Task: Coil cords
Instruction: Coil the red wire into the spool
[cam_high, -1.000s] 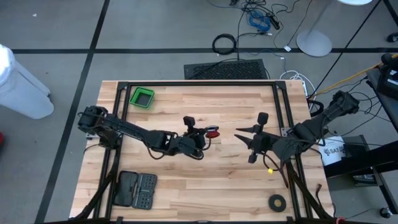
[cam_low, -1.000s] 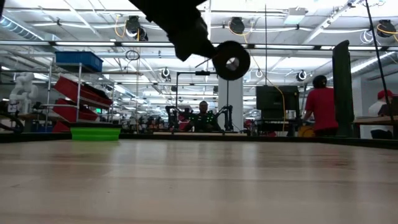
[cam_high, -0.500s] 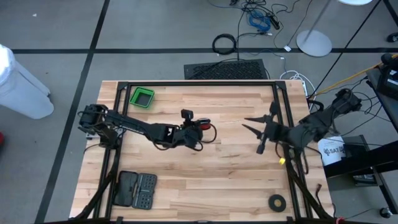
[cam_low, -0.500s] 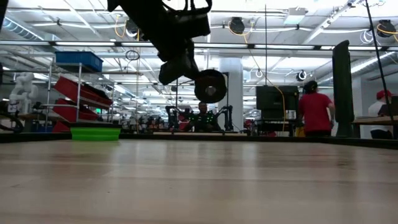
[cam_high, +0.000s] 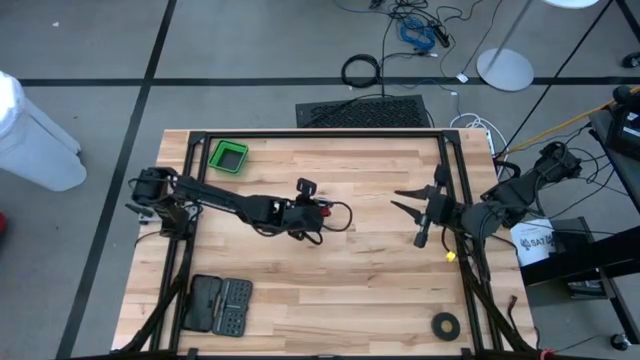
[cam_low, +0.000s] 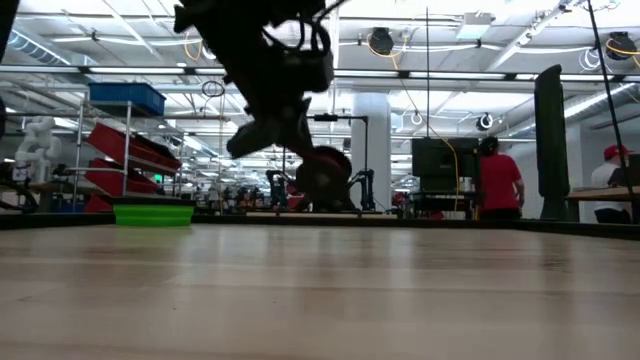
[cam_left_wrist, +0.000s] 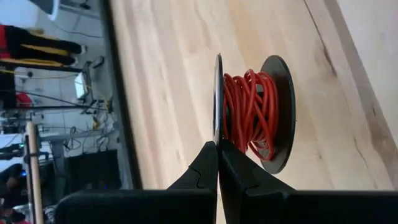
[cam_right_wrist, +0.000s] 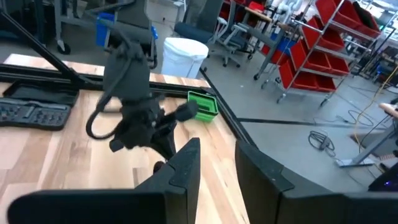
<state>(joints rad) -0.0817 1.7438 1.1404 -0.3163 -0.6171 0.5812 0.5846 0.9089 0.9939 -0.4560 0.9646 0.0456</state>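
Left end effector (cam_left_wrist: 217, 149) – clamped on the cord spool (cam_left_wrist: 252, 115) – has sunk lower; right end effector (cam_high: 412, 213), fingers apart, has shifted back toward the right rail.

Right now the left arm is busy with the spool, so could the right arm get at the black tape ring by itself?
Probably yes. The tape ring lies alone on bare wood near the right gripper, whose fingers are open and hold nothing; nothing lies between them.

centre: left gripper (cam_high: 322, 212) with cord (cam_high: 337, 213) blocks mid-table | right: right gripper (cam_high: 417, 208) near right rail, bare wood between them | corners: green bin (cam_high: 228, 156), case (cam_high: 216, 304), tape ring (cam_high: 446, 324) | front-centre: open
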